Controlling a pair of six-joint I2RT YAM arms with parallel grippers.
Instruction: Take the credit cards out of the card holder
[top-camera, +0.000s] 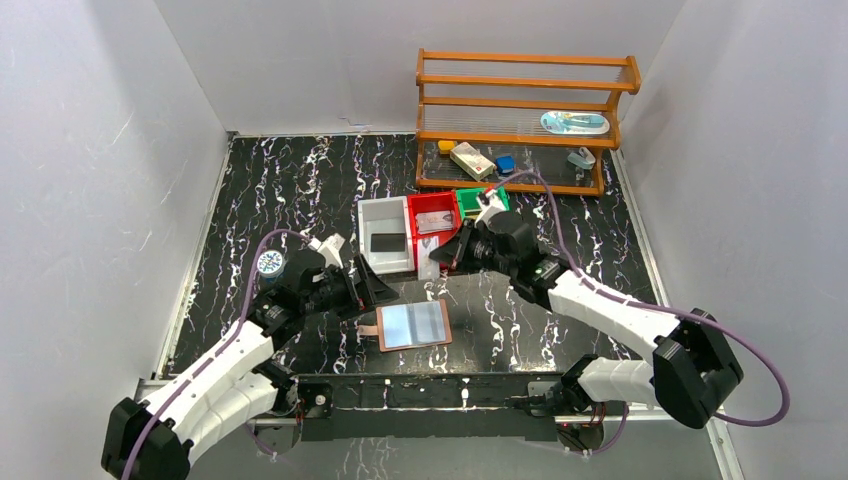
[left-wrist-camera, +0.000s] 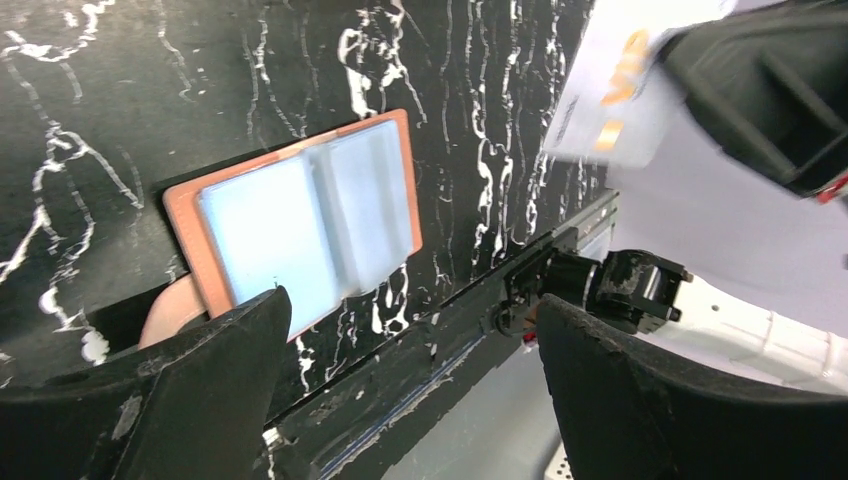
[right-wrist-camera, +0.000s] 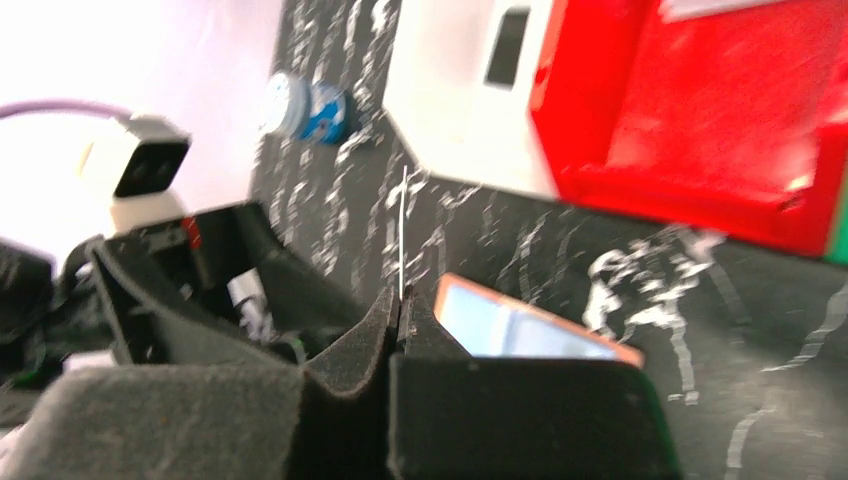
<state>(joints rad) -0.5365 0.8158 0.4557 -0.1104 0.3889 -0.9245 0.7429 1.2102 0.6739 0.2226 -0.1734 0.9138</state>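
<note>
A: Nearest the lens, the right end effector (right-wrist-camera: 400, 310) is seen clamped shut on a credit card (right-wrist-camera: 403, 225), which is held edge-on and upright. Where is the card holder (top-camera: 413, 326) placed?

B: It is laid open and flat on the tabletop (top-camera: 300, 190), near the front edge, with the light blue lining turned up. It sits just beside the left end effector (left-wrist-camera: 412, 305), whose jaws are spread wide with nothing between them.

A: How is this step best done?

B: The credit card is judged to be free of its pocket, so it should be carried level and clear of the card holder, then set down gently. A thin card pinched near one edge is easily twisted loose. The card holder would best be pinned at its edge by the left end effector before another card is drawn. Whether any are left inside cannot be told.

A: Any writing?

B: Orange print is seen on the card's pale face from the left wrist view, but it is too blurred to be read.
</note>
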